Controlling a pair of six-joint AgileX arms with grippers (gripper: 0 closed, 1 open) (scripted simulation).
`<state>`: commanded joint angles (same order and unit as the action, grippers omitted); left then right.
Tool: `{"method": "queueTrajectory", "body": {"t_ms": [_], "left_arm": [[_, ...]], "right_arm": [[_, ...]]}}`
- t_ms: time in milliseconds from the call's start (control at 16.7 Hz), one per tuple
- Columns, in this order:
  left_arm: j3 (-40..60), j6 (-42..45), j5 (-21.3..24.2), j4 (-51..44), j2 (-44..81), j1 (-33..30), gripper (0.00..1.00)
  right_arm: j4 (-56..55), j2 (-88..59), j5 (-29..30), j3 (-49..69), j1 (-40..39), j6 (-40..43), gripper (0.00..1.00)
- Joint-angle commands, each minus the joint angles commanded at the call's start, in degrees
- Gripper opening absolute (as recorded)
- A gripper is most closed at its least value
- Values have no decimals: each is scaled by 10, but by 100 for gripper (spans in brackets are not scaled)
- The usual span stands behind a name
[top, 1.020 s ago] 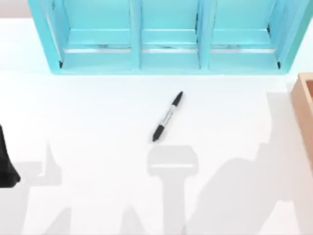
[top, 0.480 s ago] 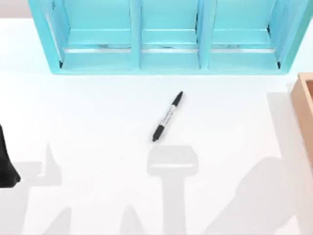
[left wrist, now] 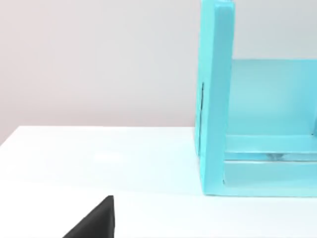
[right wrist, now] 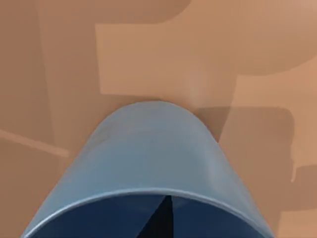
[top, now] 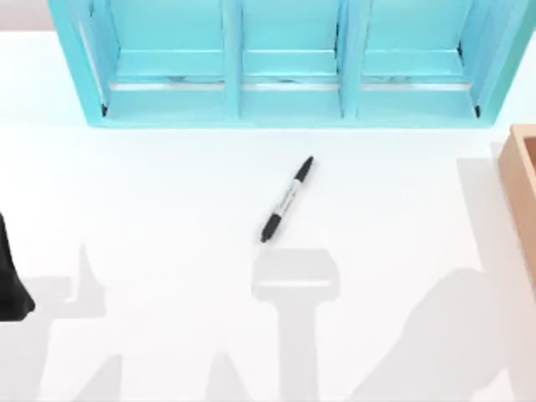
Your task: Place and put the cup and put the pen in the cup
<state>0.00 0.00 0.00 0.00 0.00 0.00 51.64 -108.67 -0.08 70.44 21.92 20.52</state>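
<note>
The pen (top: 287, 199) lay mid-frame on the tabletop (top: 167, 218), long axis running lower left to upper right, while the cup (right wrist: 153, 168) sat close under the right wrist over a brown surface (right wrist: 148, 49), that pincer's state untellable.

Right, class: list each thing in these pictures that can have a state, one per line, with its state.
pen: lying flat on the white table, capped, untouched
cup: close under the right wrist camera, over a brown surface, open mouth toward the camera
blue shelf unit: standing at the table's far edge, compartments open
wooden box: at the table's right edge
</note>
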Motion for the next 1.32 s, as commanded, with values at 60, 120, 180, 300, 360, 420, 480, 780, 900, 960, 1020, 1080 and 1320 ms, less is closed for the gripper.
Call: {"method": "queueTrajectory", "body": {"t_ms": [60, 120, 180, 300, 360, 420, 480, 780, 900, 960, 1020, 1080, 1320], "left_arm": [[0, 0, 0, 0, 0, 0, 100], [0, 0, 0, 0, 0, 0, 100], [0, 0, 0, 0, 0, 0, 100], [0, 0, 0, 0, 0, 0, 100], [0, 0, 0, 0, 0, 0, 100], [0, 0, 0, 0, 0, 0, 100], [0, 0, 0, 0, 0, 0, 100], [0, 0, 0, 0, 0, 0, 100], [0, 0, 0, 0, 0, 0, 100], [0, 0, 0, 0, 0, 0, 100], [0, 0, 0, 0, 0, 0, 100], [0, 0, 0, 0, 0, 0, 100], [0, 0, 0, 0, 0, 0, 100]], "right_arm": [[0, 0, 0, 0, 0, 0, 40], [0, 0, 0, 0, 0, 0, 32], [0, 0, 0, 0, 0, 0, 25], [0, 0, 0, 0, 0, 0, 10], [0, 0, 0, 0, 0, 0, 2], [0, 0, 0, 0, 0, 0, 0], [0, 0, 0, 0, 0, 0, 0], [0, 0, 0, 0, 0, 0, 0], [0, 1, 0, 0, 0, 0, 0], [1, 1, 0, 2, -1, -2, 0], [9, 2, 0, 8, -7, -9, 0], [22, 5, 0, 20, -19, -21, 0], [135, 29, 0, 101, -103, -104, 0]]}}
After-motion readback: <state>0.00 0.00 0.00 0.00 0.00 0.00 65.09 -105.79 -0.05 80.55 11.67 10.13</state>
